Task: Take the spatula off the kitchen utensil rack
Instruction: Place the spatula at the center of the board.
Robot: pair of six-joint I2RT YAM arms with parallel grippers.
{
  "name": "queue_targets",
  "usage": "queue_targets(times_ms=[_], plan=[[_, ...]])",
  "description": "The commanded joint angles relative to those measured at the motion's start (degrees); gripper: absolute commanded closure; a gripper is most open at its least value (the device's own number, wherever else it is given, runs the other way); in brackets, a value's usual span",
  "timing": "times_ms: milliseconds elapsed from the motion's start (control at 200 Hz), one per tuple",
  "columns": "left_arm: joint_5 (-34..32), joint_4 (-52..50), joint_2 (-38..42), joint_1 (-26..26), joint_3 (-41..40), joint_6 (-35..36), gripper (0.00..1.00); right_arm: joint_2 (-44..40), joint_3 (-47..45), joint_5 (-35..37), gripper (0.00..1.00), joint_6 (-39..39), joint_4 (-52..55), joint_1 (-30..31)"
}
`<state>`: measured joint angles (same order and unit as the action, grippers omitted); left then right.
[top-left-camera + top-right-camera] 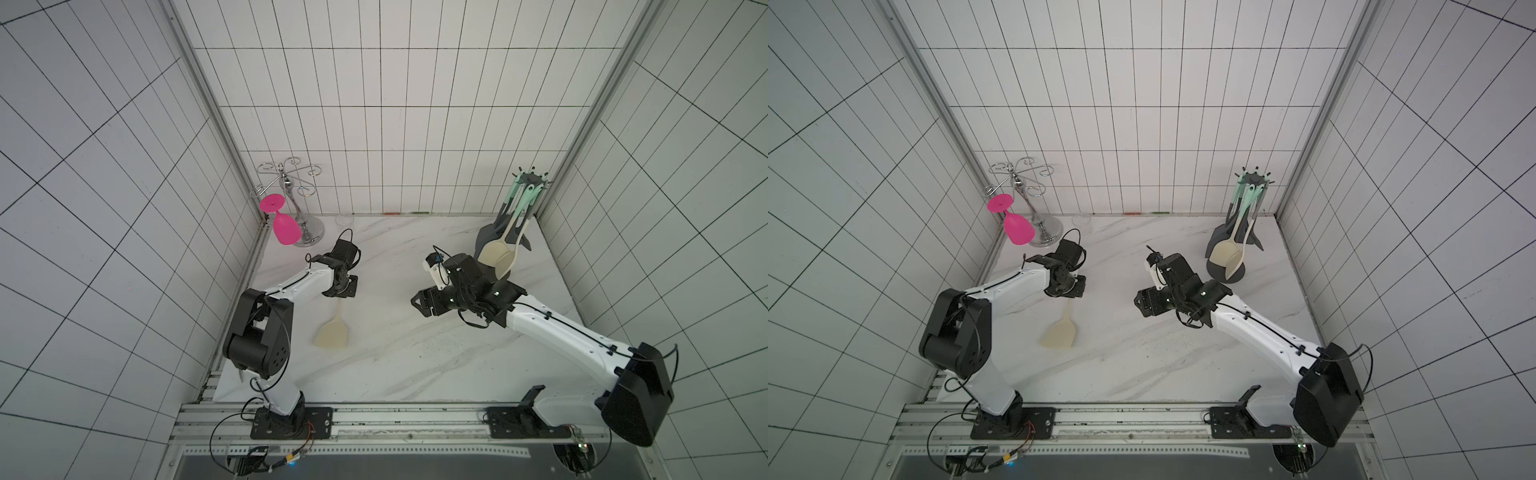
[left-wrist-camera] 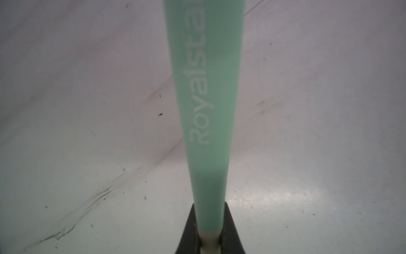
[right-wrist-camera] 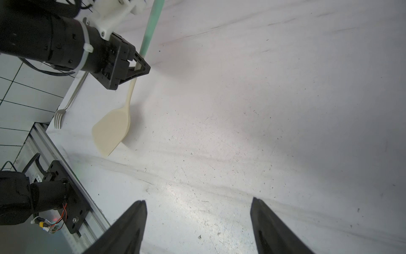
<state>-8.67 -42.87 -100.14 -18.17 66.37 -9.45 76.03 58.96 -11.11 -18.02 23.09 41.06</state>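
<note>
Spatula (image 1: 332, 336): cream blade, mint handle; off the kitchen utensil rack (image 1: 531, 179) and well apart from it, blade down by the table (image 1: 415, 365). Left gripper (image 3: 140, 67): clamped on its neck. Right gripper (image 3: 198, 203): jaws wide, empty.

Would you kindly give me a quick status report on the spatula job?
Left gripper shut on spatula; right gripper open, empty. Spatula off the kitchen utensil rack, blade near table. Fork lying aside.
</note>
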Motion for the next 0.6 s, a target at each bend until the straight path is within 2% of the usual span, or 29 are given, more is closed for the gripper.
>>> queue_targets(times_ms=[0,215,400,505,595], plan=[[-6.1,-2.9,-2.0,2.0,1.1,1.4,1.0,0.2,-2.9,0.3,0.22,-0.3,-4.3,0.6],[-10.9,-5.0,-4.7,7.0,2.6,4.6,1.0,4.0,-0.6,-1.1,0.22,0.3,-4.2,0.7],[-9.6,-6.9,-8.3,8.7,3.4,5.4,1.0,3.4,2.2,-1.2,0.21,0.7,-1.9,0.7],[-6.5,-7.2,-9.1,10.4,3.4,5.4,1.0,2.1,2.8,0.3,0.2,1.8,0.2,0.7],[-7.8,-10.1,-10.4,10.5,4.8,5.7,1.0,0.8,2.8,1.5,0.2,2.8,1.9,0.7]])
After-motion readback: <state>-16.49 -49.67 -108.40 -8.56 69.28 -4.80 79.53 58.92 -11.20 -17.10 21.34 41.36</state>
